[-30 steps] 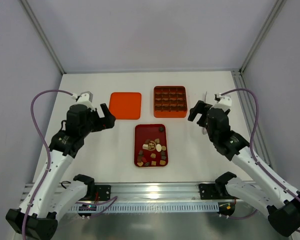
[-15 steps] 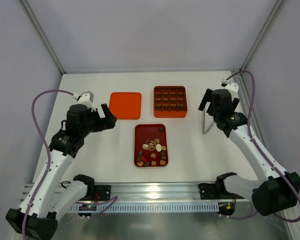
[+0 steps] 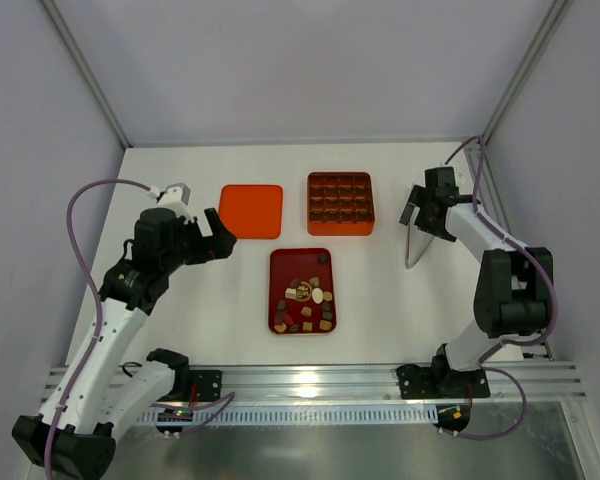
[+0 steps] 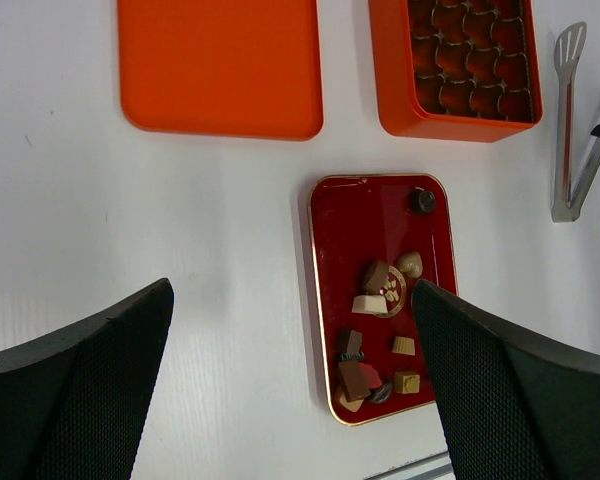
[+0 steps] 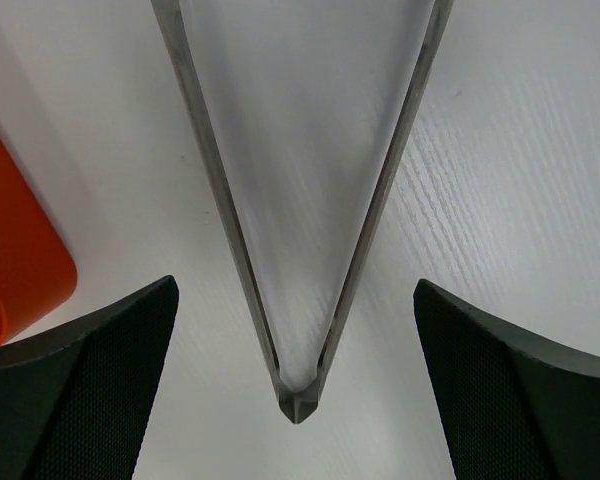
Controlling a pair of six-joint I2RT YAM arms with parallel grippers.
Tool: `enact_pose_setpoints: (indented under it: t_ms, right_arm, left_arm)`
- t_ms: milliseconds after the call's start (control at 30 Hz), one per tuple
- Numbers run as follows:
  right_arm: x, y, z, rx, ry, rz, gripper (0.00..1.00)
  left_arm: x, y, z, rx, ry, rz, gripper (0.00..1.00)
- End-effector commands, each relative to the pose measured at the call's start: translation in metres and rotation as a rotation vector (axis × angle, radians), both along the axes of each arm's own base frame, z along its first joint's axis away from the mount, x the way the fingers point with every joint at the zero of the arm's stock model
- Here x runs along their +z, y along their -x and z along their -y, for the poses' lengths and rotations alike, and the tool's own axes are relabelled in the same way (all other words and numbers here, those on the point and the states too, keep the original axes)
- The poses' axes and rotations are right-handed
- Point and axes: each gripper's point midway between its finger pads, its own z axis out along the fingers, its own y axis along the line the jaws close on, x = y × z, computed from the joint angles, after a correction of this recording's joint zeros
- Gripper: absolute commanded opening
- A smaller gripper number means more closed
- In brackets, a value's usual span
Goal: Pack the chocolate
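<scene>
Light: bright, even, overhead.
Shadows: soft, faint, beside tongs (image 5: 298,404).
Glare: on rail (image 3: 305,380), 6 o'clock.
Focus: mostly sharp.

You're in a lab cell: grey walls (image 3: 300,70), alu posts (image 3: 86,72) round the white tabletop (image 3: 400,300), alu rail (image 3: 310,384) along its near edge.

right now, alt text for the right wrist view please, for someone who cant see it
Metal tongs lie on the white table, their arms narrowing to a hinge at the bottom, centred between the black fingers of the open right gripper. A corner of the orange box shows at the left edge.
</scene>
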Motion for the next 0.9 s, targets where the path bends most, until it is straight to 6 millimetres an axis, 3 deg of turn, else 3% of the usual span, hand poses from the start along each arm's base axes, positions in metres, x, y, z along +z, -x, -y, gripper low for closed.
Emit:
enact_pose_setpoints:
  t_ms: [0,300,867]
  right_arm:
    - [0.003,-0.024,-0.003,0.042,-0.024,0.02,1.0]
    - [-0.042,-0.029,-0.006,0.038,-0.063,-0.087,0.97]
    - [-0.07,-0.023,-0.002,0.017,-0.045,-0.151,0.82]
  left_arm:
    - [0.013,-0.001,0.001,-0.004,0.017,0.039,1.0]
    - [0.01,-0.002,0.002,-0.006,0.015,0.028,1.0]
    - [0.006,-0.003,0.002,-0.004,0.009,0.011,1.0]
